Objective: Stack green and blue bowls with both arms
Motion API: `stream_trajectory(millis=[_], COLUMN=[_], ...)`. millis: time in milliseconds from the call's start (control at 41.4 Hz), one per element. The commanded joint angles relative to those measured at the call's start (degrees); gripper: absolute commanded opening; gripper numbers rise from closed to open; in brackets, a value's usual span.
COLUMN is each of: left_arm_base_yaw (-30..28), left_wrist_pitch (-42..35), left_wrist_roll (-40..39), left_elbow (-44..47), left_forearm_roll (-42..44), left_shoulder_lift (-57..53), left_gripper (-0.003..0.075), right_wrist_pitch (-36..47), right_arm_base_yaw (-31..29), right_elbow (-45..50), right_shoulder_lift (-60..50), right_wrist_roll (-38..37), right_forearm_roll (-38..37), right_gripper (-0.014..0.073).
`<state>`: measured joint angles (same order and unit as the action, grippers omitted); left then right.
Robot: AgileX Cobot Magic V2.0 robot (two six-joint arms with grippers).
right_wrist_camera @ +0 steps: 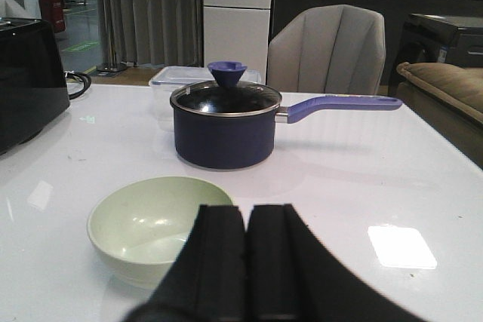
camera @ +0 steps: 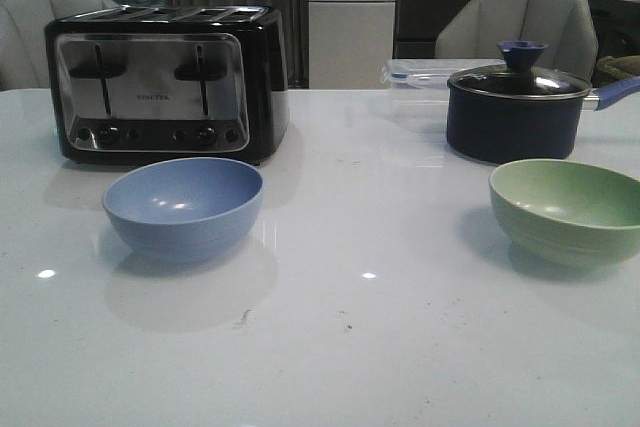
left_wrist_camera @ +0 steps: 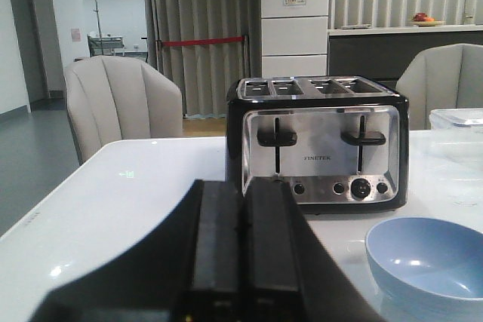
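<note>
The periwinkle blue bowl (camera: 184, 207) stands upright on the white table at the left, in front of the toaster. It also shows in the left wrist view (left_wrist_camera: 426, 265). The pale green bowl (camera: 568, 210) stands upright at the right, in front of the pot, and shows in the right wrist view (right_wrist_camera: 155, 225). Neither arm shows in the front view. My left gripper (left_wrist_camera: 243, 190) is shut and empty, short of the blue bowl and to one side of it. My right gripper (right_wrist_camera: 246, 213) is shut and empty, short of the green bowl and to one side of it.
A black and steel toaster (camera: 165, 82) stands at the back left. A dark navy lidded pot (camera: 518, 107) with a blue handle stands at the back right, a clear plastic box (camera: 420, 82) beside it. Grey chairs stand behind the table.
</note>
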<state>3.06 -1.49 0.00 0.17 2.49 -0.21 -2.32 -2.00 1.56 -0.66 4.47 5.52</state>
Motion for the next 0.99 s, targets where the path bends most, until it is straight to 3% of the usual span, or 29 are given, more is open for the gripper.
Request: stream_trajectory(millis=[0, 701, 870, 967], left_arm_base_yaw=[0.4, 0.4, 0.4, 0.4], left_wrist_pitch=[-4.8, -6.3, -5.7, -1.6], left_wrist_roll=[-0.3, -0.3, -0.3, -0.3], left_elbow=[0.2, -0.2, -7.0, -13.1], left_forearm_roll=[-0.5, -0.5, -0.5, -0.5], left_shoulder_lift=[-1.2, -1.2, -1.1, -0.3], left_gripper=[0.0093, 0.0093, 0.0093, 0.0093], right_wrist_pitch=[5.2, 6.4, 4.2, 1.0], right_arm_base_yaw=[0.2, 0.2, 0.2, 0.2], right_elbow=[-0.1, -0.8, -7.2, -12.8], right_shoulder_lift=[-1.0, -1.0, -1.0, -0.8], right_wrist_roll=[0.6, 0.6, 0.6, 0.6], right_forearm_roll=[0.1, 0.1, 0.1, 0.1], right_gripper=[0.0057, 0.0057, 0.0057, 0.0057])
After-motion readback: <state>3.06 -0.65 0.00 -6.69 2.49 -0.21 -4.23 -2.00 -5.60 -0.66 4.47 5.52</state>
